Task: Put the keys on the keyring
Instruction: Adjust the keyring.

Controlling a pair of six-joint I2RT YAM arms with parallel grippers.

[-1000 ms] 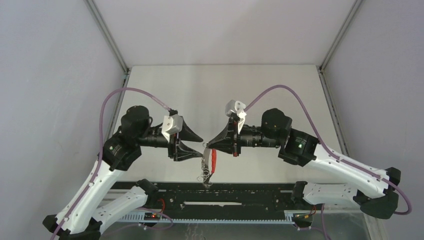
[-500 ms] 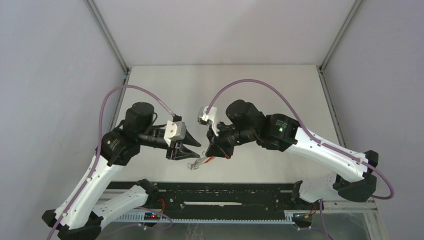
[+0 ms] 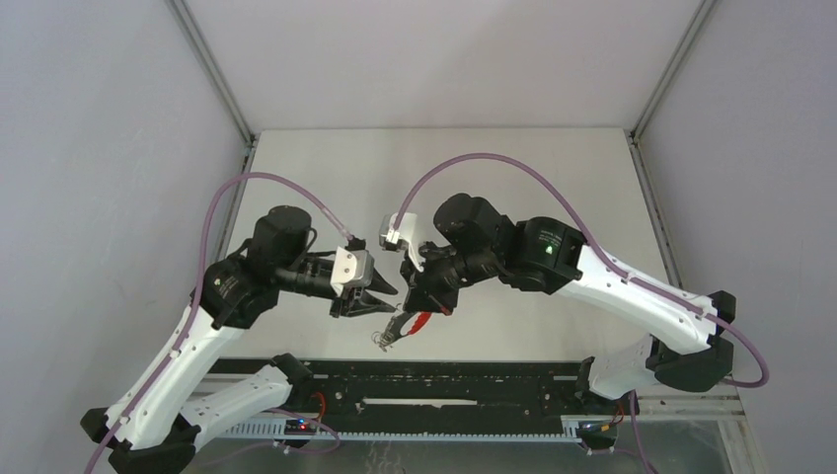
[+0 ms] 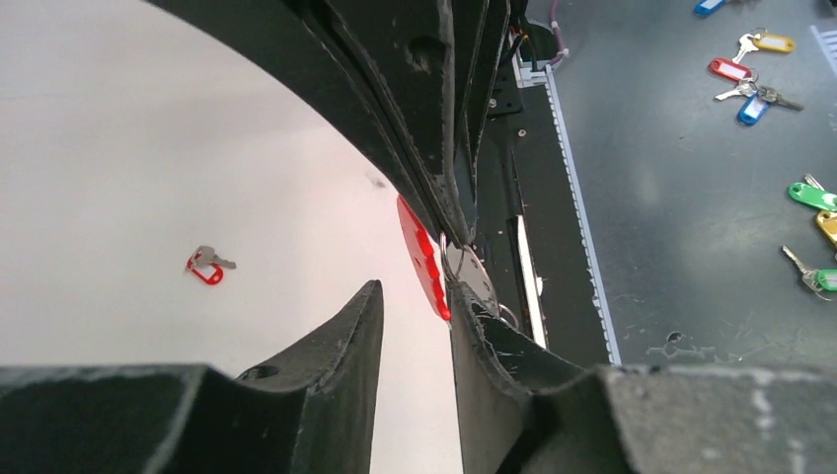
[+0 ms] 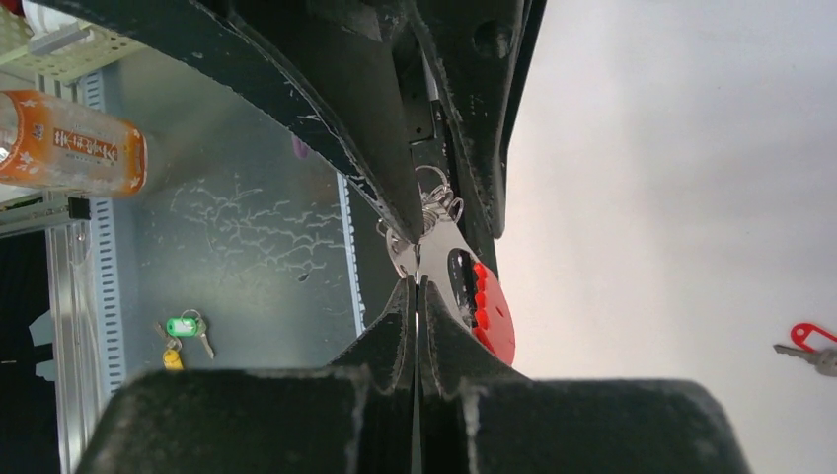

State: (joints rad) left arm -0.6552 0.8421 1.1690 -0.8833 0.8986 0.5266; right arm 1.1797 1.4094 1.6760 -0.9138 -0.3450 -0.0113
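The red grip of a metal carabiner hangs above the table's near edge, between my two grippers. Its keyring (image 5: 422, 259) is the thin silvery metal at the grip's end. My right gripper (image 5: 416, 281) is shut on that metal, with the red grip beside its fingers. The keys (image 3: 383, 339), a small silvery bunch with wire loops (image 5: 437, 203), dangle from the same metal. My left gripper (image 4: 415, 291) is open. The red grip lies just inside the tip of its right-hand finger (image 4: 464, 316). In the top view the left gripper (image 3: 387, 296) meets the right gripper (image 3: 413, 308) tip to tip.
A small key with a red tag (image 4: 205, 265) lies alone on the white table (image 3: 553, 178). The black rail (image 3: 444, 380) runs along the near edge. On the floor below lie several coloured-tag keys (image 4: 750, 79) and an orange bottle (image 5: 69, 143).
The right gripper has turned and dropped a little with the carabiner and keys. The carabiner has gone from hanging straight to tilted. The left gripper dropped slightly.
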